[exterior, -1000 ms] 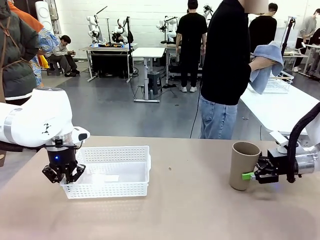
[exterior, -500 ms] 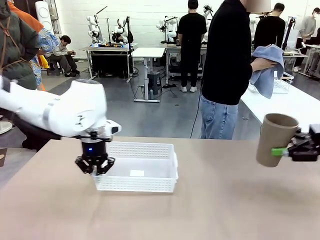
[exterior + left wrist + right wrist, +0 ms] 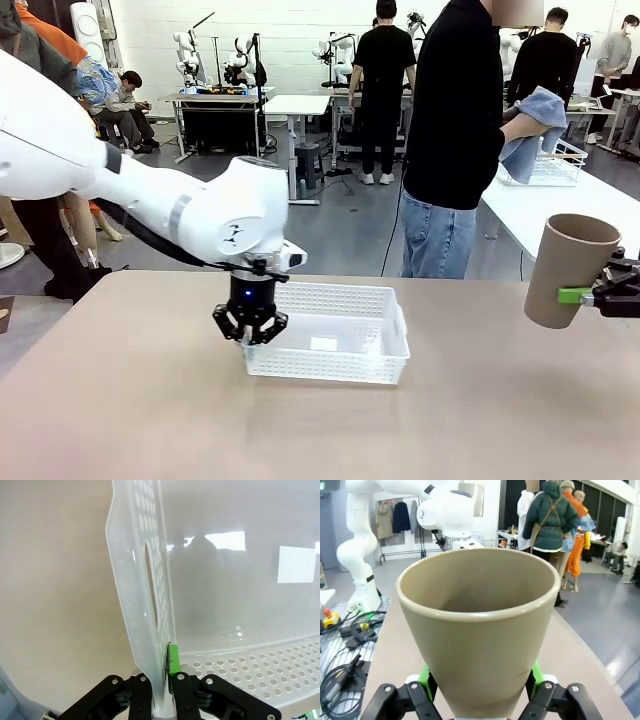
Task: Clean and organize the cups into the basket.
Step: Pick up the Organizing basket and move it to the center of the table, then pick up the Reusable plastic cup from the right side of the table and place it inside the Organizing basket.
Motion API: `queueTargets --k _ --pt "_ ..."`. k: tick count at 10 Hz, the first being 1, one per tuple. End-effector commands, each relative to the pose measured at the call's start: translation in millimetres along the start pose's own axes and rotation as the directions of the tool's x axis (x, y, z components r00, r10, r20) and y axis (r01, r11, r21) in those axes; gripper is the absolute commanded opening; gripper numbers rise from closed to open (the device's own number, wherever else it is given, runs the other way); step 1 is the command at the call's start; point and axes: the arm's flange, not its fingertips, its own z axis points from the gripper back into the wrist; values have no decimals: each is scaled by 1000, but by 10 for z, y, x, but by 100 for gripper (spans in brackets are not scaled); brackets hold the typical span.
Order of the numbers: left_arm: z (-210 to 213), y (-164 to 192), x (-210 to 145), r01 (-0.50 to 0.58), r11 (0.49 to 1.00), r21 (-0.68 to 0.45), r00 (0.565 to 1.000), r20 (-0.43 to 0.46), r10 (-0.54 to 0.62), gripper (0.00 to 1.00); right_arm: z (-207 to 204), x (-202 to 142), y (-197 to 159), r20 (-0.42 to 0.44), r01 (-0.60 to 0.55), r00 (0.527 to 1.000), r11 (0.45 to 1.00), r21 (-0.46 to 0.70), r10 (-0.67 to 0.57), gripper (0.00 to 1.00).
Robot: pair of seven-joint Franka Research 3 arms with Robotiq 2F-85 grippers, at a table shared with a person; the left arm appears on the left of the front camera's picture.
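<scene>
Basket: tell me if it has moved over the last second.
Yes. The basket, pinched by the left gripper, has slid right across the table, from near its left edge to about the middle.

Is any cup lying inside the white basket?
No: the basket holds no cup; the tan cup is clamped in the right gripper.

Glossy perforated plastic basket (image 3: pixel 325 366), matt tan cup (image 3: pixel 562 268), smooth table (image 3: pixel 450 425).
</scene>
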Motion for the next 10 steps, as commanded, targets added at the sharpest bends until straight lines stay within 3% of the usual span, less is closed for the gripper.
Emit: queueTargets --k 1,3,4,5,6,8,9,10 --pt "-101 -319 22 20 996 81 1000 -2 -20 0 -10 22 -72 -5 -15 1000 1000 1 15 20" --pt "-85 -345 -38 16 996 89 1000 18 -18 0 -10 22 -72 -5 -15 1000 1000 1 15 20" --pt "-50 -166 -78 -12 998 55 1000 6 12 0 -10 22 -72 -5 -15 1000 1000 1 15 20" --pt "4 -342 -37 38 999 22 999 14 -39 0 -10 22 -72 -5 -15 1000 1000 1 15 20" --pt "4 -342 -37 38 999 22 999 14 -39 0 1 -2 -49 -3 -7 1000 1000 2 7 83" --pt "4 -342 -37 38 999 22 999 14 -39 0 -410 613 312 -196 -140 970 990 33 144 83" --pt "4 -342 -37 38 999 22 999 14 -39 0 -577 969 337 -339 -148 930 989 -2 139 83" --pt "4 -342 -37 38 999 22 999 14 -39 0 -739 1282 298 -505 -129 859 991 -46 88 83"
